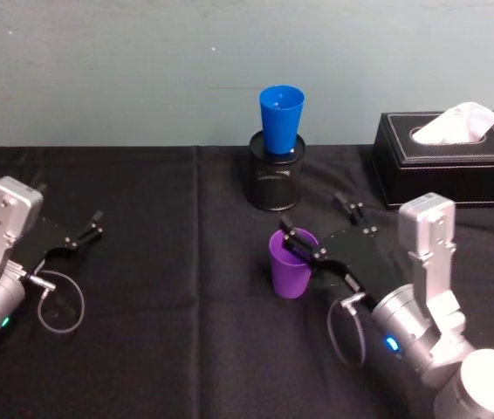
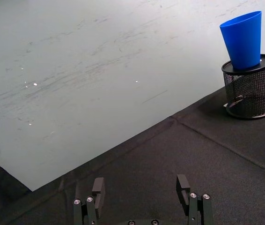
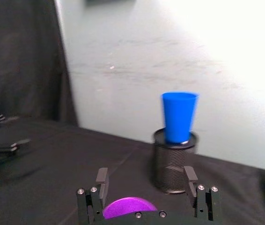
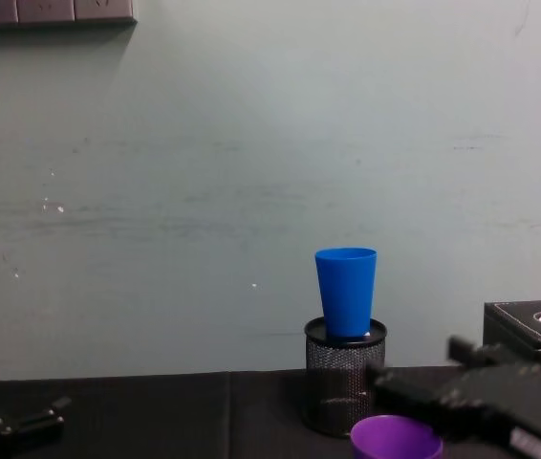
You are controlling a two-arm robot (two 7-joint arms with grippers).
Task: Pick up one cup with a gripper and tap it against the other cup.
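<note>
Currently: backing away after letting go of the purple cup, as I judge it; lift and tap already done.
Purple cup (image 1: pixel 291 264): upright on the black tablecloth (image 1: pixel 177 262), centre of the table, nearer the robot than the other cup.
Blue cup (image 1: pixel 281 119): upright, standing on top of the black mesh holder (image 1: pixel 275 180), at the far side by the wall; well apart from the purple cup.
Right gripper (image 1: pixel 318 229): draws back to the right from the purple cup's rim. One finger (image 1: pixel 302 245) lies across the rim's near side in the head view, the other sits farther back and right. Jaws spread; the right wrist view shows the purple rim low between them, nothing gripped.
Left gripper (image 1: pixel 90 229): resting low at the left of the table, well apart from both cups, jaws parted, holding nothing; idle by the look of it.
Tissue box (image 1: pixel 450 153): far right, beside the mesh holder but not touching it.
Next move, judged: draw the right gripper back clear to the right, leaving the purple cup standing.
Risk, judged: the blue cup is perched, so a stray knock may topple it off the holder.
</note>
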